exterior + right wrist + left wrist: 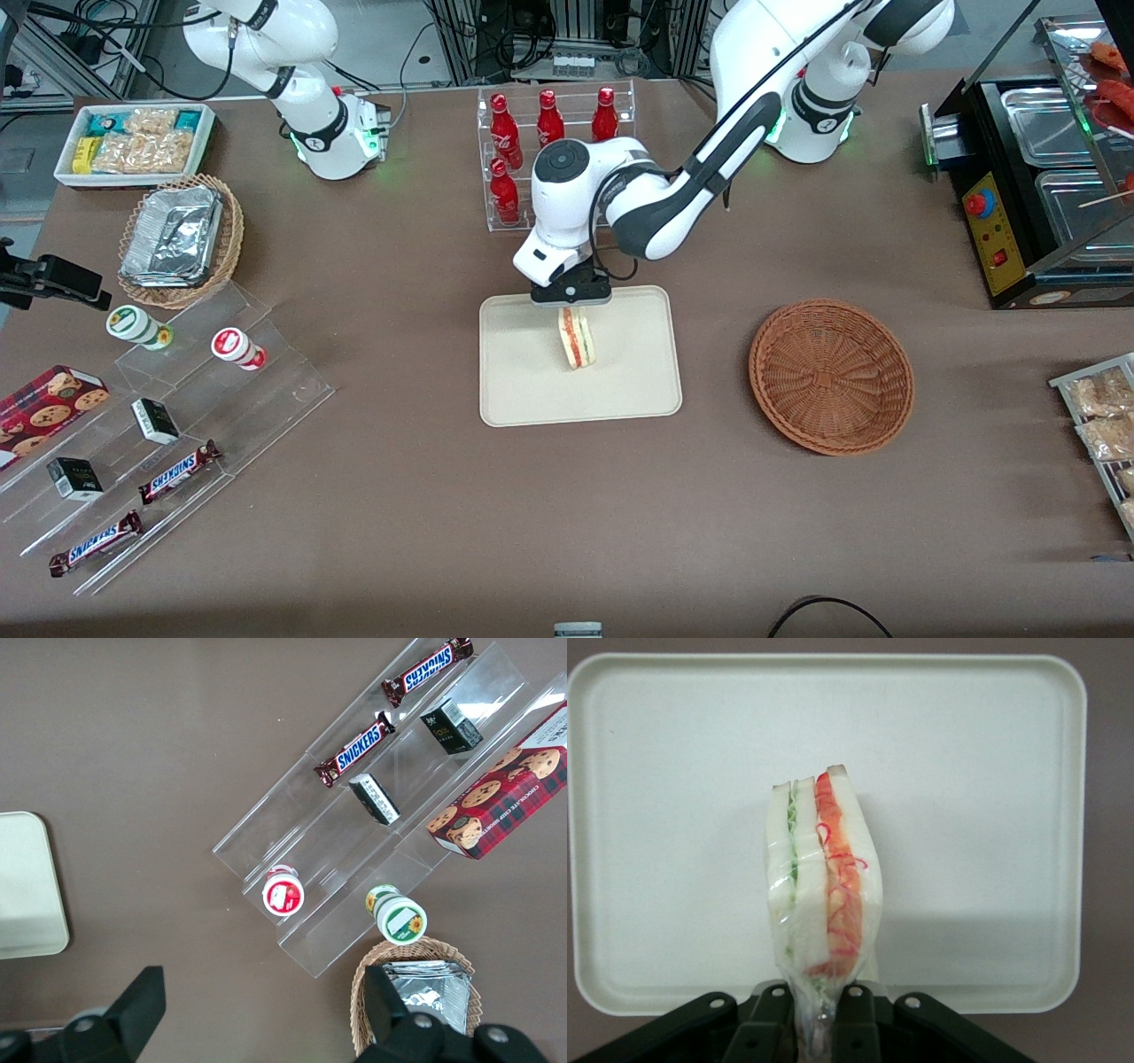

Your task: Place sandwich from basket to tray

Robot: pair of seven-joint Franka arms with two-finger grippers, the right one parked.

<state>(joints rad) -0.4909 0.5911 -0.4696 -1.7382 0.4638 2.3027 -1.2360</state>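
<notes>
Clear film wrapped the sandwich (824, 890), a wedge of white bread standing on edge, with a green layer on one side and orange-red filling, threaded with red strands, on the other. Its upper end was pinched between the jaws of the gripper (572, 306), which were drawn narrow on the wrapped bread. The wedge hung straight below the jaws, over the middle of the cream-beige tray (523, 381); whether its lower edge touched the tray could not be told. The tray lay flat on the brown desk (399, 496), directly beneath the jaws. The reddish-brown woven basket (831, 377) sat well apart from the jaws, toward the working arm's end of the desk, with nothing in it.
</notes>
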